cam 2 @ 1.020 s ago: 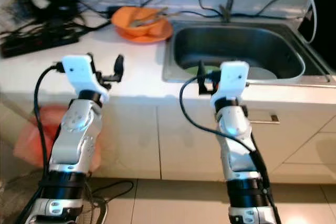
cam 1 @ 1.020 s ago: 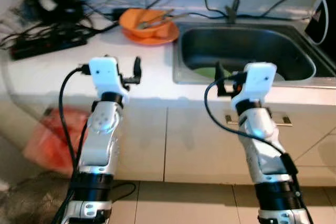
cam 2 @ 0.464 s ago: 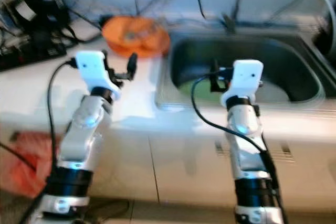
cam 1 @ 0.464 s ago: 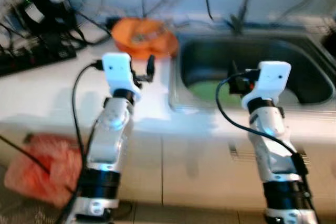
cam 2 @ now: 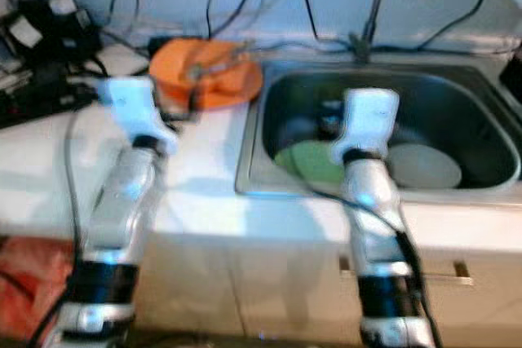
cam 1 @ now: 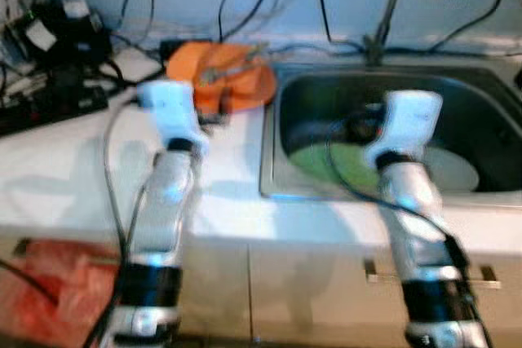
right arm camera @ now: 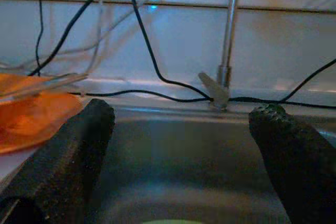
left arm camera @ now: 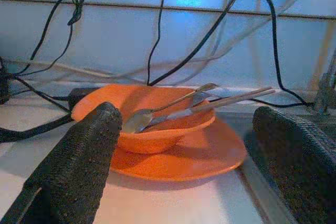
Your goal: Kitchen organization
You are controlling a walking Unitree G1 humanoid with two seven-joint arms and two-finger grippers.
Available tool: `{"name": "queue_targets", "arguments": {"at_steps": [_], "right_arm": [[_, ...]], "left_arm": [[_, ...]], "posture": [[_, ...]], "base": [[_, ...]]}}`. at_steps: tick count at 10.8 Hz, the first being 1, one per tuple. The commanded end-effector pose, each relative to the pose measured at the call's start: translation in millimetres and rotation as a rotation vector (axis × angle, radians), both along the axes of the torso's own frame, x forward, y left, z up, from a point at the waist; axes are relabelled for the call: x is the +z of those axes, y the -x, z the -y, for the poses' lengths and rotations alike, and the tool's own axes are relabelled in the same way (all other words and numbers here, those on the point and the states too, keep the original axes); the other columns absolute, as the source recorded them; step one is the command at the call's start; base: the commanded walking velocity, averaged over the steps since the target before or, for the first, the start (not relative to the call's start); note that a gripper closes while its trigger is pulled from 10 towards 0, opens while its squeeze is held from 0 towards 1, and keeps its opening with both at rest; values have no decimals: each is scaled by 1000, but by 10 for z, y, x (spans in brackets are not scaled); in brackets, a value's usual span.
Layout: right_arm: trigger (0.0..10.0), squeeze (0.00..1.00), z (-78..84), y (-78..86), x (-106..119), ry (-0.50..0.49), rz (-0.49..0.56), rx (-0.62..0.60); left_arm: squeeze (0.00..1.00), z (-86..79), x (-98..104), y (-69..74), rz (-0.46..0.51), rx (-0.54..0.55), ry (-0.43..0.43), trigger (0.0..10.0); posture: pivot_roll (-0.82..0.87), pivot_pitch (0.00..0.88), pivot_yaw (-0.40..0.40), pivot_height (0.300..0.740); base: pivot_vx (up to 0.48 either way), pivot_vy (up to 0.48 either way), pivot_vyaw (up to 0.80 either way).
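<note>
White countertop holds an orange bowl of cutlery. Left gripper, fingers apart, faces it; right gripper, fingers apart, faces the sink. Nearby cables could snag.

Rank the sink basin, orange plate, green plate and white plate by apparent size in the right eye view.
1. sink basin
2. orange plate
3. green plate and white plate: look alike; the right arm covers part of each, so unranked.
</note>
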State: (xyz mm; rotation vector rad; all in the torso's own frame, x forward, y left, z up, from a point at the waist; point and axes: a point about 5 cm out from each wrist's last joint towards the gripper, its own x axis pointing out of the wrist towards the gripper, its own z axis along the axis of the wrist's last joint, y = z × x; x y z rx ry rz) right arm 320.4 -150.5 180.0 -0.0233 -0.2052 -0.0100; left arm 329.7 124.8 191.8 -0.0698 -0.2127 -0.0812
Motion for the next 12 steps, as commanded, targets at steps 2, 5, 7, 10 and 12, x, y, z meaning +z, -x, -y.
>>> {"name": "queue_targets", "arguments": {"at_steps": [2, 5, 7, 10, 12], "right_arm": [[10000, 0, -75, 4, -2, -3, -3, 19], [10000, 0, -86, 16, -15, -5, -9, 27], [10000, 0, -91, 12, -21, -13, -23, 40], [10000, 0, -178, 57, -43, -16, -43, 90], [10000, 0, -220, 129, -94, -19, -64, 114]], "left_arm": [[0, -85, -4, -7, -14, 40, -10, 10000], [0, -71, -47, -33, -41, 35, -7, 10000], [0, -85, -47, -139, -70, 31, -19, 10000], [0, -22, -36, -381, -135, -3, -46, 10000], [0, 7, 7, -547, -157, 1, -55, 10000]], "posture": [[126, 0, 24, 740], [119, 0, 26, 740], [118, 0, 26, 740], [112, 9, 32, 740], [89, 35, 46, 740]], "base": [[0, 0, 0], [0, 0, 0], [0, 0, 0], [0, 0, 0], [0, 0, 0]]}}
